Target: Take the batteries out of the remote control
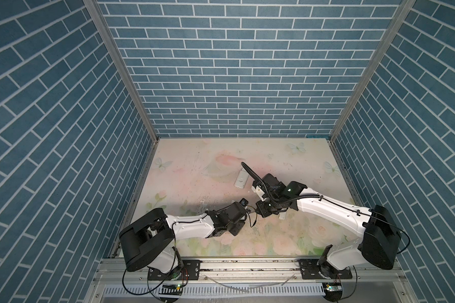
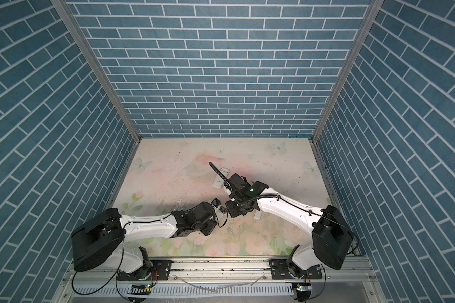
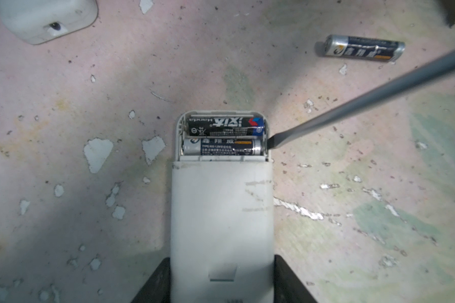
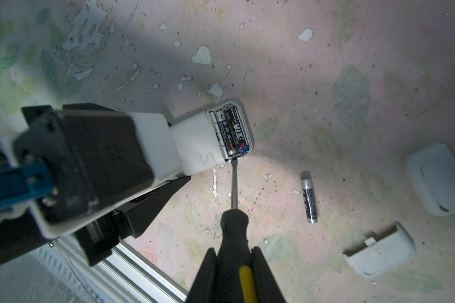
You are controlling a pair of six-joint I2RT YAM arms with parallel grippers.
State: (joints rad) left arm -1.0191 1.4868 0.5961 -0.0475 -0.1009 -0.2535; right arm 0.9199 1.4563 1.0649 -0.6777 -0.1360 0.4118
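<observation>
batteries (image 3: 221, 147) in remote (image 3: 221, 215), one reads type r03, left gripper (image 3: 221, 278) pinching remote, right gripper (image 4: 234, 265) pinching screwdriver (image 4: 234, 223)

A black-and-yellow-handled screwdriver (image 4: 233, 225) with a grey shaft slants above the chipped floral counter (image 1: 195, 170), a white cover plate (image 4: 381, 253) lies on it apart from the tool, blue brick-patterned walls (image 1: 234, 65) close three sides and an aluminium rail (image 1: 247, 265) runs along the front

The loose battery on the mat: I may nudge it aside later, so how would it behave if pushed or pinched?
The loose battery is a smooth cylinder lying on its side on the flat mat, so a sideways push would probably roll it. Its glossy wrap looks slippery for a pinch. Its metal ends suggest it is stiff.
</observation>
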